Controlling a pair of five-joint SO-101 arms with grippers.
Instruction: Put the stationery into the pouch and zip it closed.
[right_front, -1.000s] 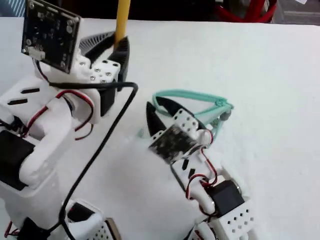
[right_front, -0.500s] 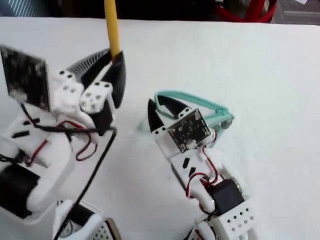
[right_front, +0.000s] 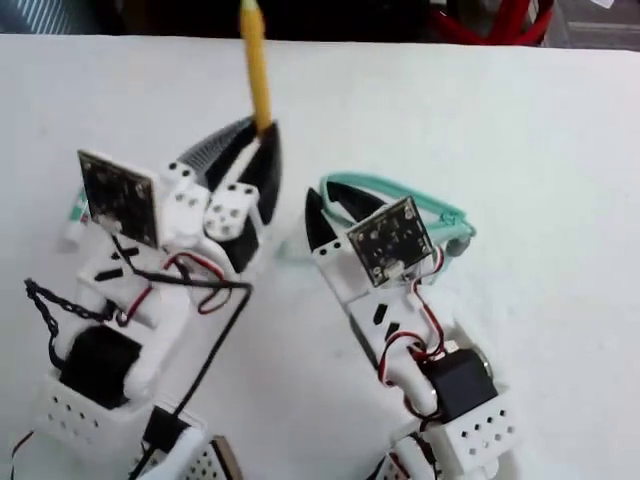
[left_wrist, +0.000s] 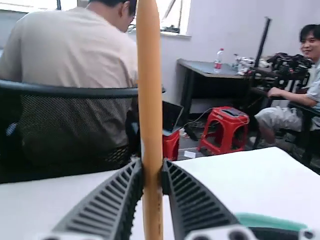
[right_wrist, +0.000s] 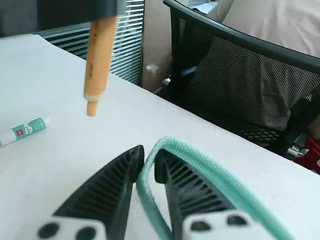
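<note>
My left gripper (right_front: 262, 138) is shut on a yellow pencil (right_front: 254, 62) and holds it upright over the table, just left of the pouch. In the left wrist view the pencil (left_wrist: 149, 95) stands clamped between the ribbed fingers (left_wrist: 117, 197). The teal pouch (right_front: 381, 187) lies at mid table, and my right gripper (right_front: 320, 205) is shut on its near-left rim. From the right wrist camera, the teal rim (right_wrist: 210, 172) runs between the black fingers (right_wrist: 107, 187), and the pencil's lower end (right_wrist: 99, 60) hangs above the table ahead of them.
A small glue stick (right_wrist: 25, 131) lies on the white table to the left, partly behind the left arm (right_front: 75, 212). Black office chairs (right_wrist: 240, 75) stand beyond the table's far edge. Bare table (right_front: 540, 150) stretches right of the pouch.
The left arm has swung right and come down towards the pouch, carrying the pencil, which now leans slightly. The right arm has shifted a little right, still holding the pouch rim.
</note>
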